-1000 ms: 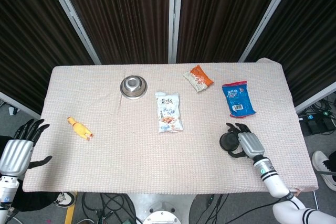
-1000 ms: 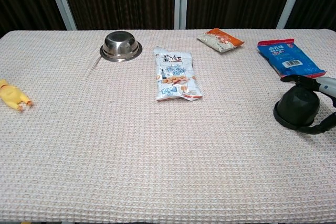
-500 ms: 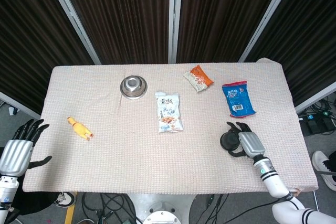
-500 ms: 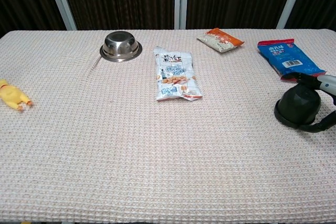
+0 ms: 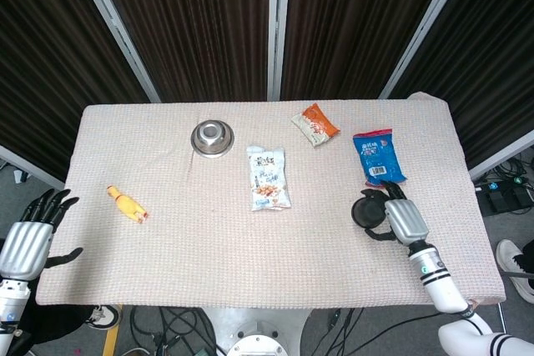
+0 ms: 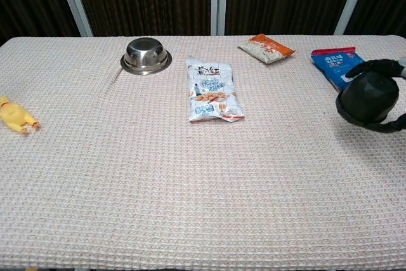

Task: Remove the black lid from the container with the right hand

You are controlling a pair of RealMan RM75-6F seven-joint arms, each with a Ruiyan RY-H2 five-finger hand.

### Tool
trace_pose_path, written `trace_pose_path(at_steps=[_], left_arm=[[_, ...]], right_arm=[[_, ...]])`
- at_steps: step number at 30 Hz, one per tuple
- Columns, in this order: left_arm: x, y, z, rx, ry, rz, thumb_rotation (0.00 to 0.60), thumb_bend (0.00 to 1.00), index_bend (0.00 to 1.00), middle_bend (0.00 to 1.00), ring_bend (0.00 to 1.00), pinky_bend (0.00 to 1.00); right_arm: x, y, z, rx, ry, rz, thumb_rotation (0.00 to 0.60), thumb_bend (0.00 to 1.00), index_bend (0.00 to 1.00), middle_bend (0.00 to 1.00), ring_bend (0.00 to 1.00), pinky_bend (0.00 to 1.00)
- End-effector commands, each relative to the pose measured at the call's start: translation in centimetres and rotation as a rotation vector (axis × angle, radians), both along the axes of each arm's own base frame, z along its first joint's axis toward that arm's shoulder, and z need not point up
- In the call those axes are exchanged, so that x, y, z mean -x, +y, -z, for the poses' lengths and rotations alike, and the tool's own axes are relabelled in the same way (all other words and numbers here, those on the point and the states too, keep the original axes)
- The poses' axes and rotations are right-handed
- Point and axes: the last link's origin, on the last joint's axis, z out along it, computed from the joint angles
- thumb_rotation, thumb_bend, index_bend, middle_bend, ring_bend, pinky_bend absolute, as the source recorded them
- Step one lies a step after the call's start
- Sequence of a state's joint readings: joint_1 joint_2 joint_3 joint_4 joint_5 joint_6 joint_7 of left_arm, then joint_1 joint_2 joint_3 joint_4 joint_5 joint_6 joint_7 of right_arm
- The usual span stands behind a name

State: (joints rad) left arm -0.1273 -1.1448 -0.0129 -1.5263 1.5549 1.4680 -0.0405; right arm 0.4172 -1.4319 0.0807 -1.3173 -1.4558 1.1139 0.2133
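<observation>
The right hand holds the black lid with fingers curled around its rim, clear of the table near the right edge, just before the blue snack packet. No container is discernible beneath it. The lid appears rigid, light and smooth; grip the rim, not the domed top. The left hand hangs off-table, fingers spread, holding nothing.

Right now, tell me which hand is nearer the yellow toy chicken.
Left. The left hand hangs off the table's left edge, just beyond the yellow toy chicken. The right hand grips the black lid far across.
</observation>
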Motion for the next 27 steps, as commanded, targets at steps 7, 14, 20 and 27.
trace_pose_path(at_steps=[7,14,20,27], left_arm=[[-0.2,0.0,0.1,-0.001,-0.005,0.001,0.6,0.09,0.15,0.07,0.0,0.13],[-0.3,-0.1,0.3,0.005,-0.008,0.007,0.6,0.09,0.15,0.07,0.0,0.13],[-0.4,0.0,0.1,-0.003,-0.017,0.013,0.6,0.09,0.15,0.07,0.0,0.13],[-0.5,0.0,0.2,-0.005,-0.019,0.016,0.6,0.09,0.15,0.07,0.0,0.13]], right_arm=[[-7.7,-0.1,-8.5,0.282,-0.063,-0.261,0.6,0.16,0.34,0.44,0.08,0.0],[-0.3,-1.4,-3.1,0.092,0.094,0.024,0.6,0.17,0.36,0.44,0.09,0.0],[0.2,-1.5,0.1,-0.004,0.114,0.024,0.6,0.18,0.37,0.44,0.09,0.0],[-11.3,0.8,-10.2,0.326,-0.198,-0.347,0.6,0.18,0.37,0.44,0.09,0.0]])
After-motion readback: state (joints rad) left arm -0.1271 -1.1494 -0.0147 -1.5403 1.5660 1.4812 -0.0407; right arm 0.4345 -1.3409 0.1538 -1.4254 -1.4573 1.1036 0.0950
